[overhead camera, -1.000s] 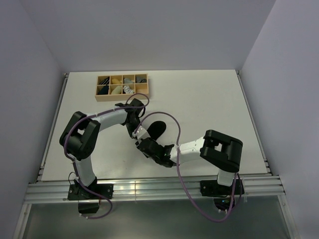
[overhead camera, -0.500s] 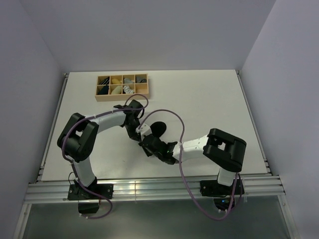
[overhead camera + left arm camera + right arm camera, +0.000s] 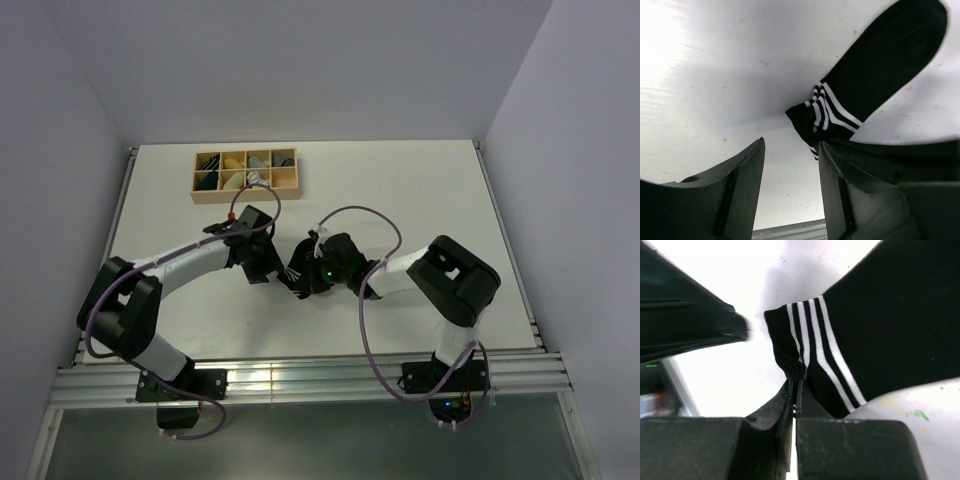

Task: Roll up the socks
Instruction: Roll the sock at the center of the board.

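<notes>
A black ankle sock with white bands near the cuff (image 3: 885, 320) lies flat near the middle of the white desk (image 3: 420, 200), a little toward its near edge. From overhead it is partly hidden beneath the right gripper. The right gripper (image 3: 795, 399) is clamped tight on the edge of the cuff, bunching the fabric between its pressed-together fingers. The toe end runs out of the right wrist view. The left gripper (image 3: 791, 150) stands parted just beside the same cuff, only bare desk between its jaws, and its right finger (image 3: 837, 185) hides a little of the sock's edge. A blurred dark shape at the left of the right wrist view is the left gripper. A light wooden compartment box (image 3: 245, 197) sits along the far edge toward the far left corner, its contents too small to identify.
</notes>
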`<action>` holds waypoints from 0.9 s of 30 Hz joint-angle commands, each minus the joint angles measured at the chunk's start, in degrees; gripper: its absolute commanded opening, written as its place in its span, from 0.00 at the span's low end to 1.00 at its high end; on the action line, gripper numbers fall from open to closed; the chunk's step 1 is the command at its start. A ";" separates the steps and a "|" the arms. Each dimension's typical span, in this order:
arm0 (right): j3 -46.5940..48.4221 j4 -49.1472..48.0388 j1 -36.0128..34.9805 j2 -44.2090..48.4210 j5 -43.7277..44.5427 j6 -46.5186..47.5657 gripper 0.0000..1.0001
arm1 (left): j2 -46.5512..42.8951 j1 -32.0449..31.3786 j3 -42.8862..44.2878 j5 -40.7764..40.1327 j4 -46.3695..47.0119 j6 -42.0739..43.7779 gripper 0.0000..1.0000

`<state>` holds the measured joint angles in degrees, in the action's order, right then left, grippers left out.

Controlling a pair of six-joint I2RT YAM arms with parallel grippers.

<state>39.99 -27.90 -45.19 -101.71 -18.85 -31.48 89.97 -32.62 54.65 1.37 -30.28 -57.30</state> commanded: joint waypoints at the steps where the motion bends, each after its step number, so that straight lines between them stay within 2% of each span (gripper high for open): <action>1: -1.32 -7.06 3.69 -4.27 -11.63 -8.40 0.00 | -5.68 0.19 -2.96 -3.30 4.78 -0.80 0.52; 5: -1.67 -11.03 6.51 -7.44 -17.87 -13.50 0.00 | -9.46 0.19 -8.58 -0.94 10.15 0.69 0.50; 11: -0.88 -12.00 9.50 -11.05 -21.05 -18.78 0.00 | -8.60 -0.25 -13.52 3.20 16.22 1.40 0.49; 27: 1.06 -9.10 10.56 -13.86 -22.55 -22.21 0.00 | 0.46 -1.30 -12.47 2.06 20.09 0.96 0.44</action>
<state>40.56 -40.66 -34.85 -113.86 -42.15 -53.89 87.77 -33.47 41.63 4.51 -10.50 -56.80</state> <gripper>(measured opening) 0.029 0.445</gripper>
